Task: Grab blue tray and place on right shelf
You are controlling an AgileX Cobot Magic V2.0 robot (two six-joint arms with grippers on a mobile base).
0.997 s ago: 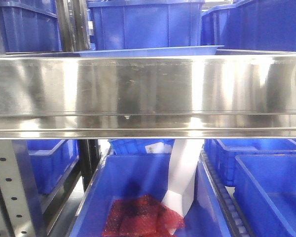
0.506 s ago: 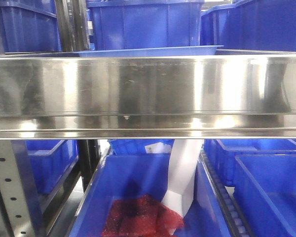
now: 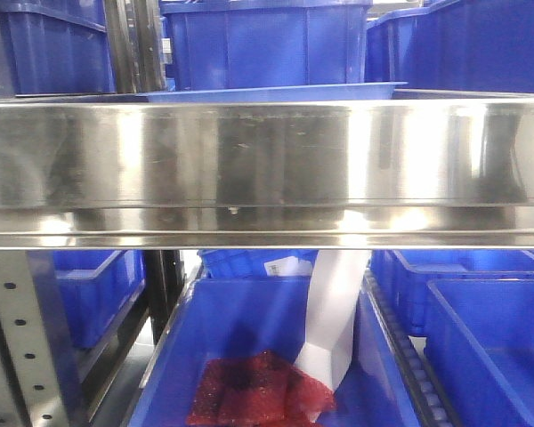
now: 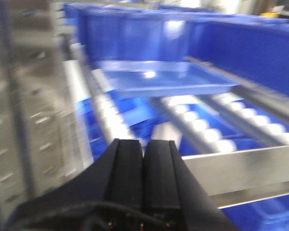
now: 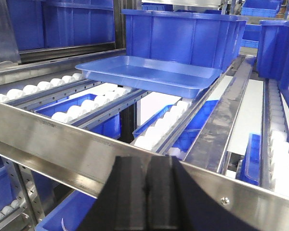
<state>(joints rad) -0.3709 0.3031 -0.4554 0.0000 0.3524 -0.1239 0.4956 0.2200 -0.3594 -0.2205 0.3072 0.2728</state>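
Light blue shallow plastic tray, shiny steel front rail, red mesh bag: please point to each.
Light blue shallow plastic tray [image 5: 149, 72], right wrist view, inner floor.
Shiny steel front rail [image 3: 267, 165], front view, middle face.
Red mesh bag [image 3: 258, 391], front view, centre.

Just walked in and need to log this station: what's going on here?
A two-armed robot faces a roller rack. The blue tray sits on the white rollers of the right shelf, behind its steel front rail and in front of a deep blue bin. Neither arm holds anything: the left gripper and right gripper are both shut and on the near side of the rail, apart from the tray. The tray looks already placed.
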